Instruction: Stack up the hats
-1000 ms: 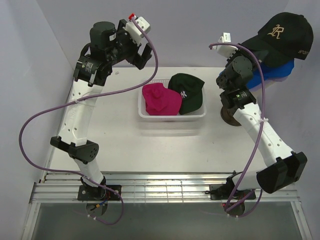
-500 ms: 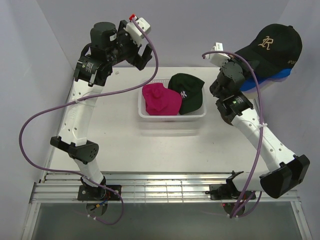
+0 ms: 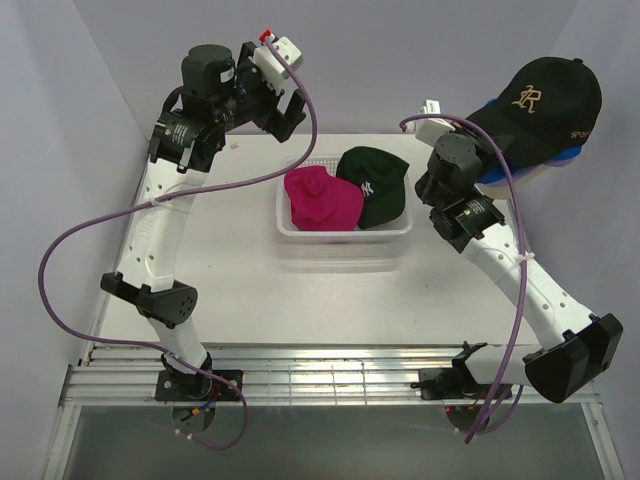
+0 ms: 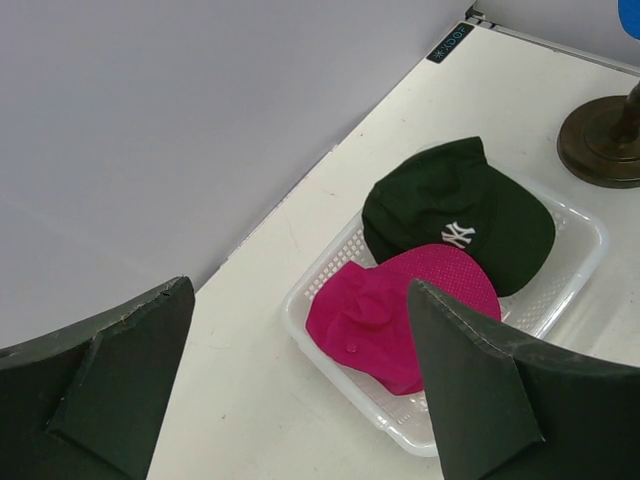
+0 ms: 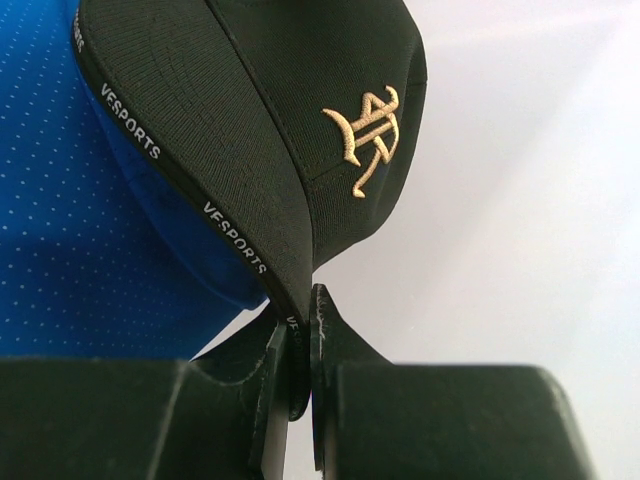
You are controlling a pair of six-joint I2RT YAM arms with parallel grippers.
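The right tool [image 5: 298,335] now holds the black cap [image 5: 330,120] lower and further left than a second ago, and the right arm now covers the stand in the top view. The tool's two fingers are pressed together on the edge of the brim, pinching it near the lettered band. From the pinch, the crown rises up and away from the tool, with its gold emblem facing up in the top view. The blue cap [image 5: 80,200] lies directly beneath the black one, showing below and beside the brim, so the coming move looks like a matter of releasing straight over it. It is hard to tell whether the black crown is already seated on the blue one or hangs just above it.

The head that carries the stack is hidden under the caps. Only its brown stand [image 4: 605,140] shows, in the left wrist view.

The magenta cap [image 3: 322,200] and the green cap [image 3: 375,185] lie touching in the basket [image 3: 345,238] at mid counter [image 3: 300,300]. They are between the arms and well apart from the stack.

The left tool [image 3: 285,112] hangs high at the far left with its fingers spread and holding nothing. It looks down toward the basket.

A lavender cap can be made out beneath the blue one in the top view.
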